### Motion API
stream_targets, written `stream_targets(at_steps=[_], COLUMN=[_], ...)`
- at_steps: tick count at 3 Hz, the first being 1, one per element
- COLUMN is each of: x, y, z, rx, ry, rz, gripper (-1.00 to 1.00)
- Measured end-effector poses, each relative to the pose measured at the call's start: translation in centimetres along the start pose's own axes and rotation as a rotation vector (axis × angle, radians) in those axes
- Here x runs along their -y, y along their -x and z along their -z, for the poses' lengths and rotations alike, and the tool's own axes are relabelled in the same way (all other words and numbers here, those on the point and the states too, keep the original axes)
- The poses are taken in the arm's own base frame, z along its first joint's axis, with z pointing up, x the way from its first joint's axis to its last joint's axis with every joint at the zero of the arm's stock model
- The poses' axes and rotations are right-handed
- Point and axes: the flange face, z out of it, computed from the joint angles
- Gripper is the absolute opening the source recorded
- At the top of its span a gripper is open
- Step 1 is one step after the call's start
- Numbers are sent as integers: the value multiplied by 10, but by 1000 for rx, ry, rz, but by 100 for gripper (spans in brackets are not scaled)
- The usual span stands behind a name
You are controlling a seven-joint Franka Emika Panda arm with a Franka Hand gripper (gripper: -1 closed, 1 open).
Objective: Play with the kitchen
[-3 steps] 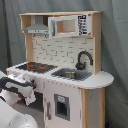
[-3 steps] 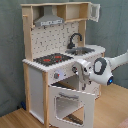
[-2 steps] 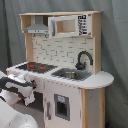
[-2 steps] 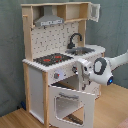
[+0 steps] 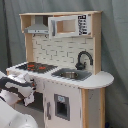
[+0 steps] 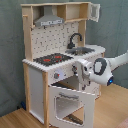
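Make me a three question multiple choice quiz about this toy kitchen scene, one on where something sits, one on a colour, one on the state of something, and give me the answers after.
1. Where on the kitchen does the faucet stand?
A. On the hob
B. Behind the sink
C. Inside the oven

2. What colour is the faucet?
A. Black
B. Yellow
C. White

3. What state is the oven door in, as the second exterior view shows it?
A. Shut flat against the front
C. Missing from the kitchen
B. Swung open

Answers:
1. B, since the faucet rises at the back of the sink, beside the hob.
2. A, as its curved spout is dark black against the pale back wall.
3. B, as the windowed door hangs out from the front, with the gripper just above it.
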Motion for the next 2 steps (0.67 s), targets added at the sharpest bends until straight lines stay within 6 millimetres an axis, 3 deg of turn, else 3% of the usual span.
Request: stream_targets(at_steps=[1,2], x=[26,32], y=[-32,-53], z=[35,57], rx=[-103,-134], ry=[-27,-18], rz=[36,-22], gripper=[100,100])
